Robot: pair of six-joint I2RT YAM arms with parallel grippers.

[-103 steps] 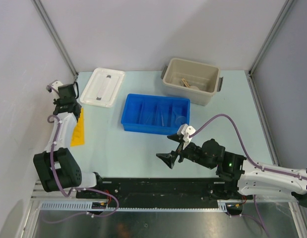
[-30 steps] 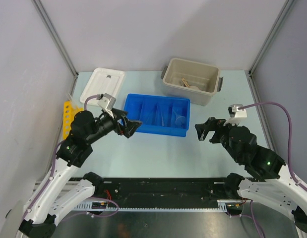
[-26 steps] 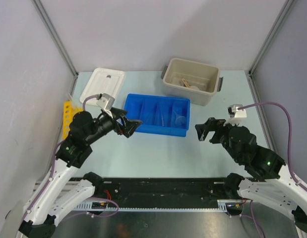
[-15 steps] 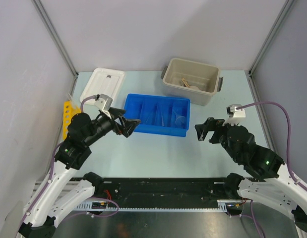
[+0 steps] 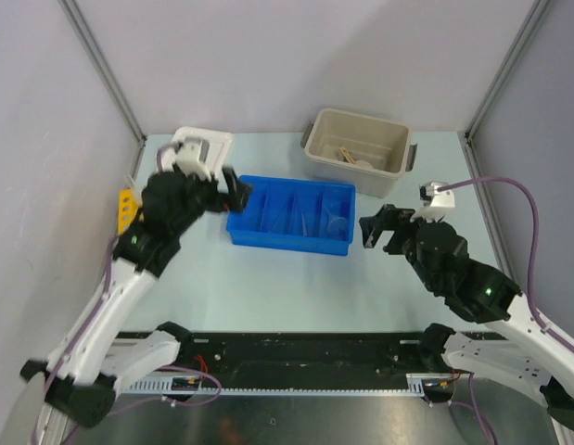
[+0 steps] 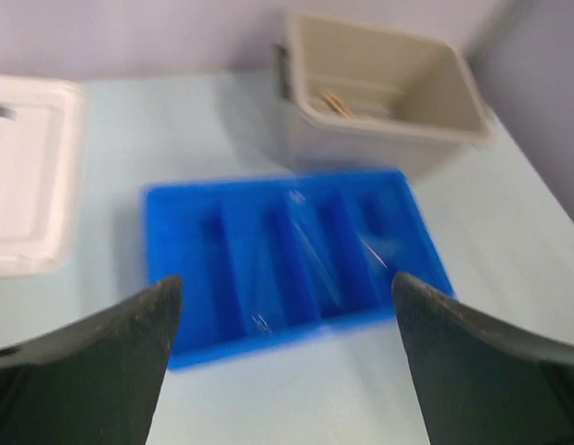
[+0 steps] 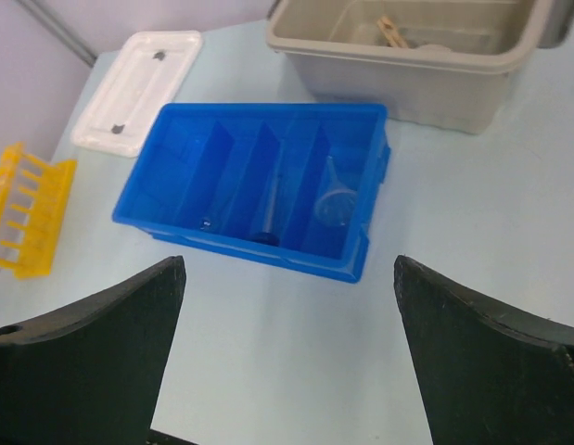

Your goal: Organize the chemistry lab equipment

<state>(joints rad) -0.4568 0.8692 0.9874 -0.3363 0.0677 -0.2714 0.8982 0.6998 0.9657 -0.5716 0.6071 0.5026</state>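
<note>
Pale blue table (image 5: 268,287), lilac walls (image 5: 268,56), grey metal corner posts (image 5: 101,67)

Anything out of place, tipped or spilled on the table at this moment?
Nothing looks spilled or broken. The yellow rack seems to lie tipped on its side at the left edge of the table, away from the rest. The white lid lies off the beige tub, back left of the blue tray.

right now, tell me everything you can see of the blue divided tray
The blue plastic rectangular tray sits flat on the pale table, just nearer than the beige tub and apart from it. Three inner walls split it into four long compartments. A clear funnel lies in the rightmost, a slim clear tube in the next. Nothing grips it.
</note>
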